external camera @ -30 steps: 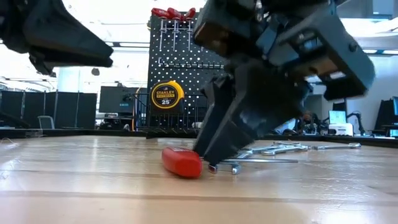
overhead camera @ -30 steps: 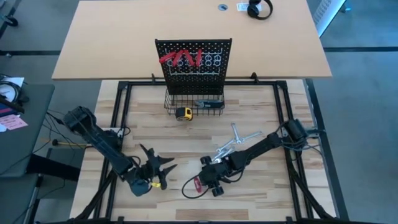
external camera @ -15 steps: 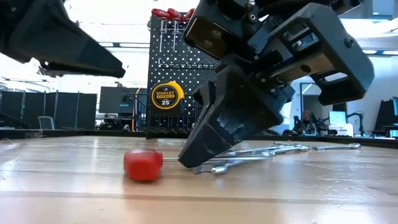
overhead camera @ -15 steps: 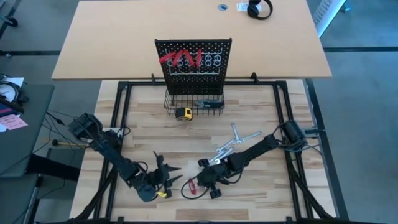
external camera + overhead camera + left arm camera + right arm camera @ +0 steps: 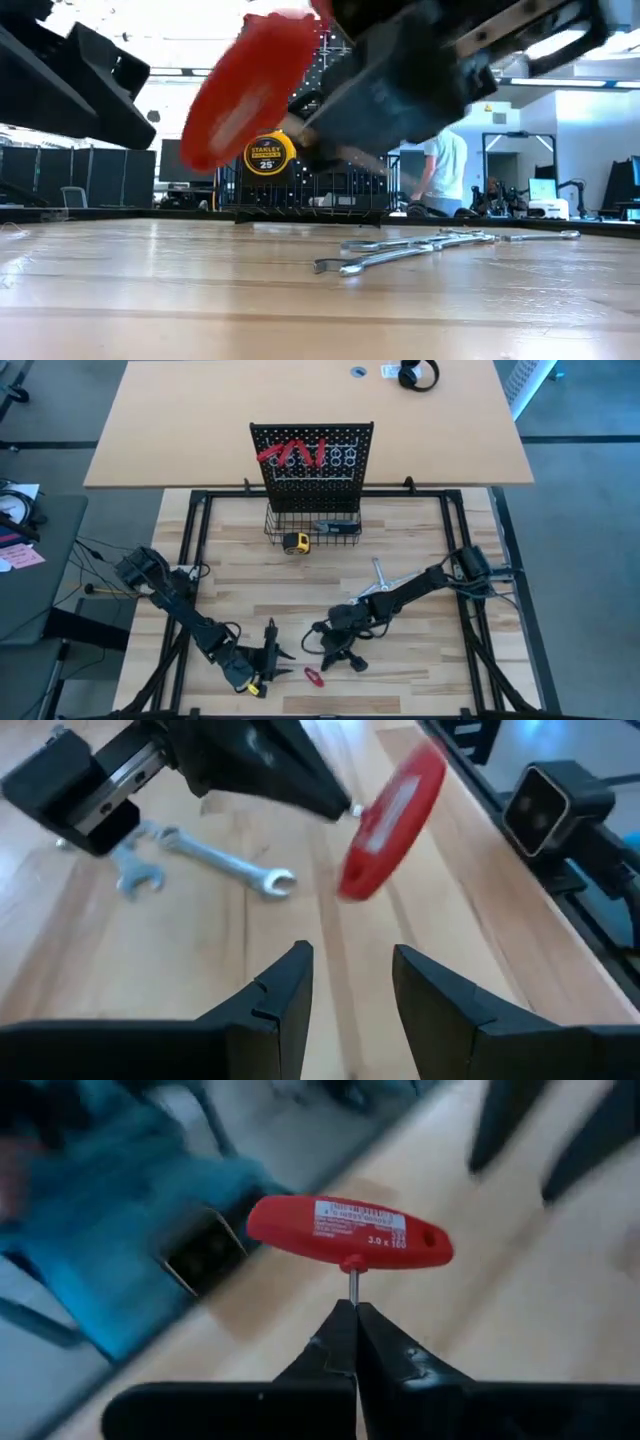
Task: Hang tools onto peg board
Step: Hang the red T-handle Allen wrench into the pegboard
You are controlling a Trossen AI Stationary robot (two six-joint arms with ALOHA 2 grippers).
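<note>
Now, from above, the right end effector has clamped the red T-handle key by its shaft. At table height it has left the surface (earlier lying flat); the peg board awaits. The left end effector waits half open, empty.

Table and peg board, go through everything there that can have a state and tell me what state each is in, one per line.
Right hand: shut on the shaft of the red T-handle key, lifted off the table.
Left hand: open, empty, facing the key.
Wrenches: lying flat on the table, not hung.
Peg board: upright, red tools hanging on it.
Wire basket: holds a tape measure.
</note>
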